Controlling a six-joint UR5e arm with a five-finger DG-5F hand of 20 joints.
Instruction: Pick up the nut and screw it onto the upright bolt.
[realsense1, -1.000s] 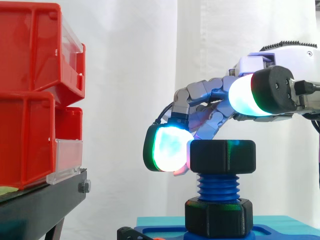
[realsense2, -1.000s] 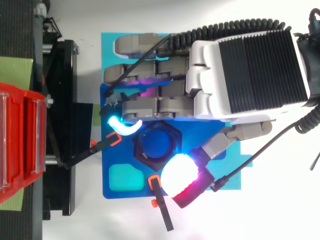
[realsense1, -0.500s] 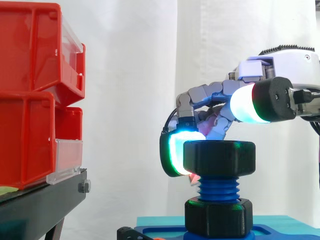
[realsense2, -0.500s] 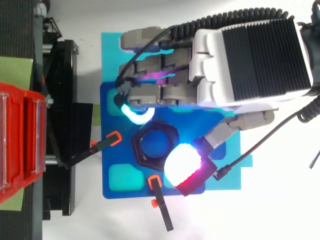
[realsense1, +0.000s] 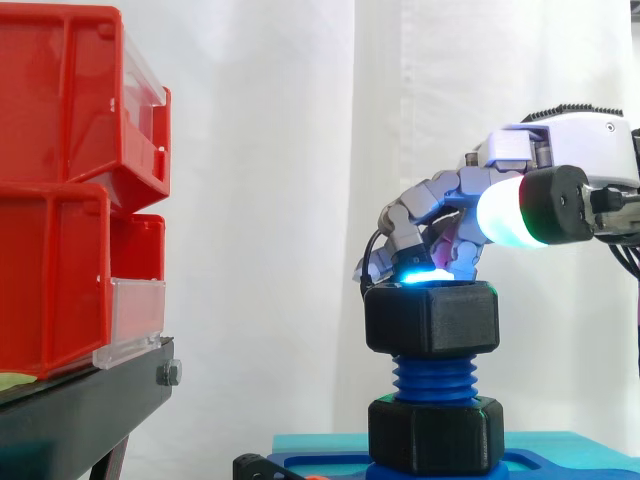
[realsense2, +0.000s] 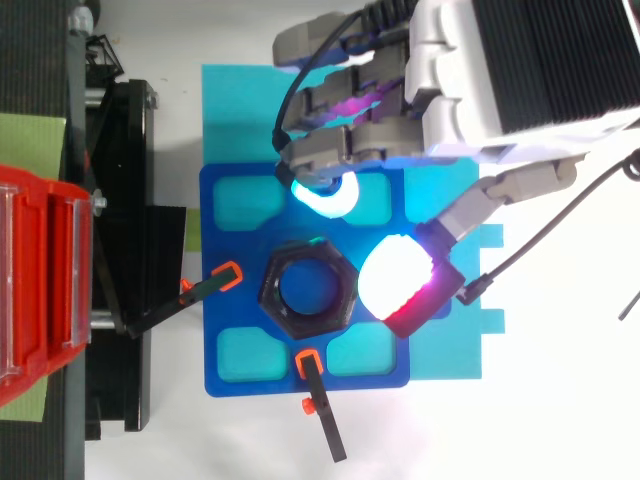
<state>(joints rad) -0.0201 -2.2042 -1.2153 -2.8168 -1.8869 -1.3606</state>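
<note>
A black hex nut (realsense1: 430, 318) sits threaded on the top of the upright blue bolt (realsense1: 436, 378), which rises from a black hex base (realsense1: 432, 433) on the blue plate (realsense2: 232, 300). From above, the nut (realsense2: 340, 302) rings the bolt's blue end (realsense2: 308, 288). My hand (realsense2: 500, 70) hovers to the upper right, open and off the nut. Its cyan fingertips (realsense2: 325, 197) hang beyond the nut's far side. The white thumb pad (realsense2: 398, 277) stands just right of the nut, apart from it. In the side view the hand (realsense1: 560, 150) arches over the nut's top.
Red bins (realsense1: 70, 200) stand stacked on a black stand (realsense1: 80, 410) at the left. Two black clamps with orange tips (realsense2: 205, 290) (realsense2: 320, 415) reach toward the nut. A teal mat (realsense2: 240, 110) lies under the blue plate.
The fingers have come off the nut's sides and the hand has drawn back toward the arm. The glowing pad beside the nut has moved behind it in the side view.
</note>
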